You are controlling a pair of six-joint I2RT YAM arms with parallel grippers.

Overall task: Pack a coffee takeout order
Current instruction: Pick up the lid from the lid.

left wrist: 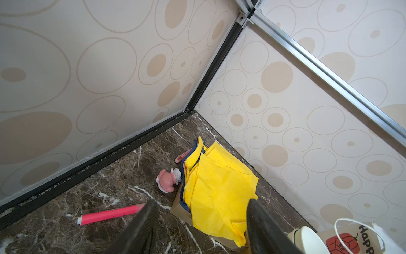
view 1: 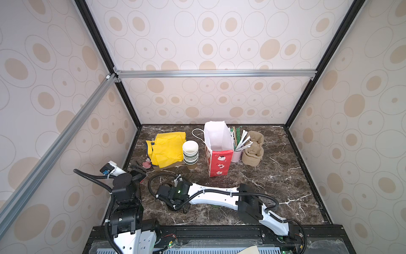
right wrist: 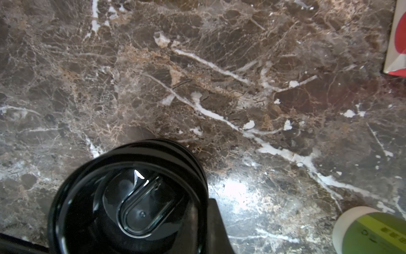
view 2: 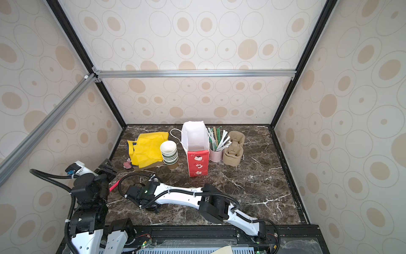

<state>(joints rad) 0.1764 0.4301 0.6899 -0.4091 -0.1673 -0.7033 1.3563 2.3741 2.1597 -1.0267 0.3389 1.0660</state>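
Note:
In the right wrist view a round black lid (right wrist: pixel 131 198) fills the lower left, tilted close to the camera. My right gripper (right wrist: pixel 197 222) is shut on its rim, and one finger (right wrist: pixel 217 226) shows beside it. A green-sided paper cup (right wrist: pixel 369 233) with no lid on it sits off to one side on the marble. My right gripper (view 1: pixel 175 203) hangs low over the table's front. Yellow napkins (view 1: pixel 168 148) (left wrist: pixel 219 189) lie at the back left. My left gripper (left wrist: pixel 202 220) (view 1: pixel 137 170) stands open near their edge, holding nothing. Brown pulp trays (view 1: pixel 252 151) are stacked at the back right.
A stack of lidless white-rimmed cups (view 1: pixel 190 154) stands beside a red and white paper bag (view 1: pixel 218 149). Next to the bag is a pink pot of straws (view 1: pixel 237 151). A pink figure (left wrist: pixel 168 180) and a pink marker (left wrist: pixel 109 216) lie near the left wall.

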